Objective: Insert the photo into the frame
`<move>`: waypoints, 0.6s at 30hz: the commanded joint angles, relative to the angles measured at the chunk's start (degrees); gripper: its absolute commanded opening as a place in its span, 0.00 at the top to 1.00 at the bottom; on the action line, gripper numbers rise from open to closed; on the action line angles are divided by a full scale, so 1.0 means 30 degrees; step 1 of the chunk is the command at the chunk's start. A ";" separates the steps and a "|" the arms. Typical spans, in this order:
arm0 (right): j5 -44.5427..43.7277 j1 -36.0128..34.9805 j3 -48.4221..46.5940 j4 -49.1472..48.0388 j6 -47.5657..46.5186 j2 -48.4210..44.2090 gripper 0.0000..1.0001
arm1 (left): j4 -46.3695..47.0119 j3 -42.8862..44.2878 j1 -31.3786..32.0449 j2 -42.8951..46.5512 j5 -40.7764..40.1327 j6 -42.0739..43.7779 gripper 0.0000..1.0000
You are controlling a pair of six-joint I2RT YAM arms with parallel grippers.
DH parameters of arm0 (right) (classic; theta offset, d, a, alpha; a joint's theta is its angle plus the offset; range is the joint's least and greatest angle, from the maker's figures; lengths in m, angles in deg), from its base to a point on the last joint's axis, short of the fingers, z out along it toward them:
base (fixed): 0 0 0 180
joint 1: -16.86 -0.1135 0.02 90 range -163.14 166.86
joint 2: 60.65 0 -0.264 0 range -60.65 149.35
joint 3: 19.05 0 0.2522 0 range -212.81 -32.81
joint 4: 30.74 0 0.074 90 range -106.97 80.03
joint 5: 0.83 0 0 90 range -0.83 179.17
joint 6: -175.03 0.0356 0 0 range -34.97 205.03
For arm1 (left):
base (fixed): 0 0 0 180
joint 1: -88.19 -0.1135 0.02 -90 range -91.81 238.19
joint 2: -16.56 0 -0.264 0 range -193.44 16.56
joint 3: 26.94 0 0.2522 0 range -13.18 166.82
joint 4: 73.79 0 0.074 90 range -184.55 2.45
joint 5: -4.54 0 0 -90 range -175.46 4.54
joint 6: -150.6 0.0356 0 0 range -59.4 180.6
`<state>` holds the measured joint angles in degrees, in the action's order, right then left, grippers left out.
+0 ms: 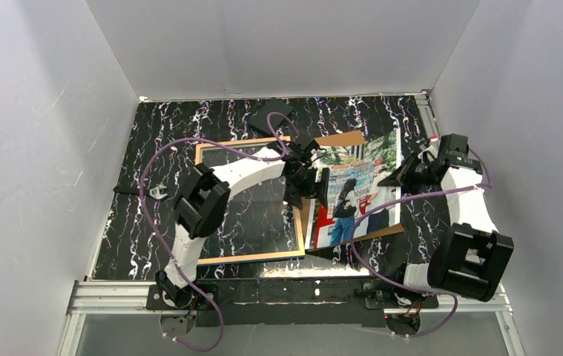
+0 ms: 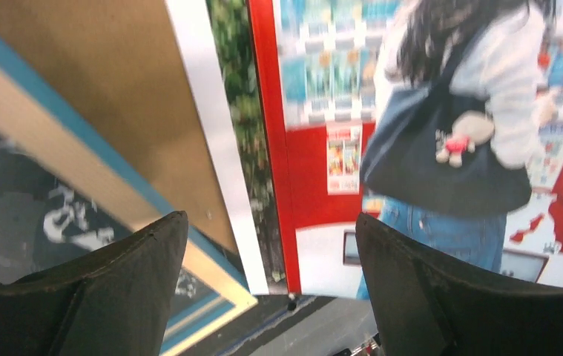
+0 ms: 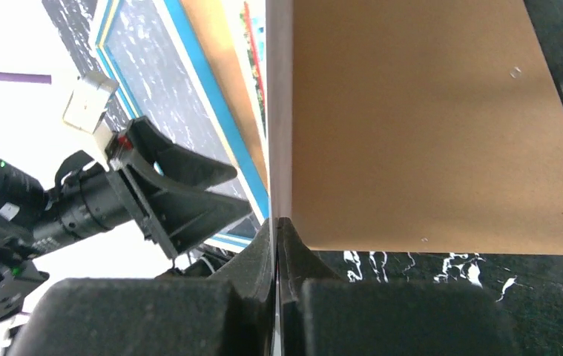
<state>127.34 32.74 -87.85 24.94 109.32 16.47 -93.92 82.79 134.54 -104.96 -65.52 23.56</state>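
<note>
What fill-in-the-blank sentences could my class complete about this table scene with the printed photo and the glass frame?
1. The large paper photo of vending machines lies on a plain ___ backing board.
2. The left gripper, above the photo, has its jaws ___.
3. The right gripper is ___ on the photo's edge.
4. In the top view, the tan wooden, glass-paned frame lies to the ___ of the photo.
Missing words: brown; open; shut; left.

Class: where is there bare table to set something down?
Free: the far-left strip between the frame and the back wall; the far-right corner beyond the photo. Crowded: the middle, with left pincer and right pincer at the photo.
</note>
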 commanded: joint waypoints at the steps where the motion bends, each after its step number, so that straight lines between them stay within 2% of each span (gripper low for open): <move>1: -0.2167 -0.1549 -0.3150 0.2426 0.0478 -0.1714 0.97 | -0.0775 -0.1427 0.0066 0.5083 -0.0433 0.0896 0.16; 3: -0.3060 -0.2279 -0.4236 0.3278 0.0536 -0.2218 0.97 | -0.0767 -0.2407 0.0025 0.6831 -0.1148 0.0992 0.11; 7: -0.5060 -0.4097 -0.6137 0.4638 0.0708 -0.3146 0.97 | -0.1360 -0.3356 -0.0403 0.9828 -0.1850 0.0609 0.09; 11: -0.6286 -0.6147 -0.7558 0.5759 0.1346 -0.3803 0.96 | -0.1778 -0.3985 -0.0800 1.2152 -0.1254 0.0049 0.07; 18: -0.8167 -1.0757 -0.8152 0.6127 0.2895 -0.4276 0.96 | -0.1209 -0.5559 -0.0647 1.5428 -0.0211 -0.0332 0.05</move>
<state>108.46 7.03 -109.64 40.83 114.70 4.05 -94.25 67.90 132.22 -62.14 -68.42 23.30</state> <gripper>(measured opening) 0.042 0.938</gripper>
